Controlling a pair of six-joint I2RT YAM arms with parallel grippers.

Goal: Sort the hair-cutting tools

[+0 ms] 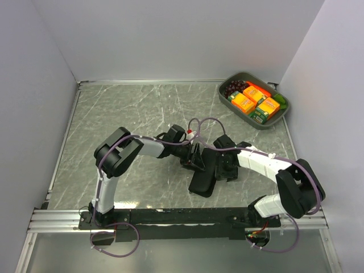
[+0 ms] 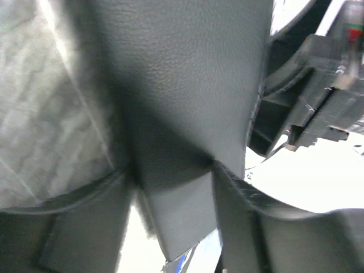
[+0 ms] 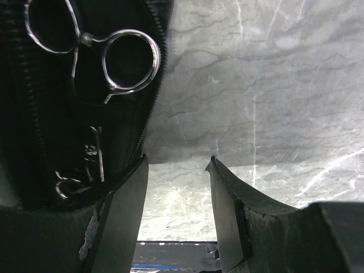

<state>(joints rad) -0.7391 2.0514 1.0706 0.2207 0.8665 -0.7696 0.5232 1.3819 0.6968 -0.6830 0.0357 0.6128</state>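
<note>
A black zip case (image 1: 205,173) lies open at the table's middle, with both grippers over it. In the right wrist view, silver scissors (image 3: 116,60) lie inside the case (image 3: 51,125), ring handles up. More silver metal (image 3: 98,152) shows lower in a pocket, too dark to name. My right gripper (image 3: 177,165) is open over bare marble, its left finger (image 3: 122,216) beside the case's zip edge. My left gripper (image 2: 173,182) is open, with a flap of the case (image 2: 182,85) between its fingers and a bright gap on the left. From above, the left gripper (image 1: 196,156) and the right gripper (image 1: 226,166) are close together.
A grey bin (image 1: 278,116) holding orange cartons and dark grapes stands at the back right corner. White walls close the marble table (image 1: 125,108) on the left, back and right. A metal rail (image 1: 57,219) runs along the near edge by the arm bases.
</note>
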